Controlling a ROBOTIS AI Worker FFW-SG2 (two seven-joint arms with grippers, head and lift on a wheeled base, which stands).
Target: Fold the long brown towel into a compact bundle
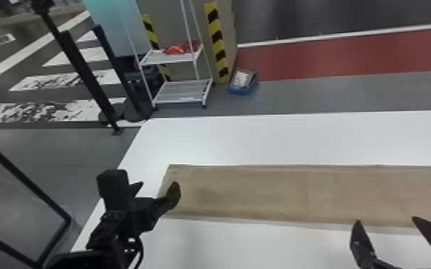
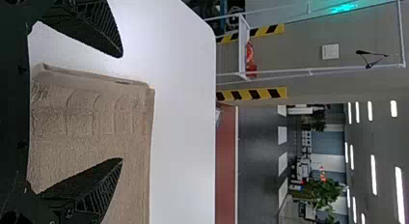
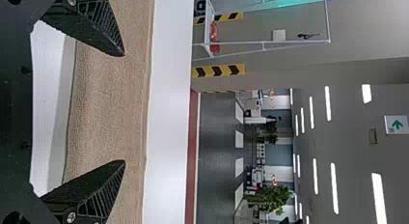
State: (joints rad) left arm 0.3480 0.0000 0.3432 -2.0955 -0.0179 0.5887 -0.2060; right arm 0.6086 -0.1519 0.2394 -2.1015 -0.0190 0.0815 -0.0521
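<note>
Towel [image 1: 243, 193]: long brown strip, flat across the white table [image 1: 297, 139] – runs off head view's right edge
Left gripper [image 1: 159, 183]: open, at towel's left end – one finger over cloth, other past the end
Right gripper [image 1: 386, 220]: open, near towel's near edge

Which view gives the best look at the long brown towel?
The head view: it shows the most of the brown towel, left end included. The left wrist view shows that end closer; the right wrist view, a stretch by the right gripper.
</note>
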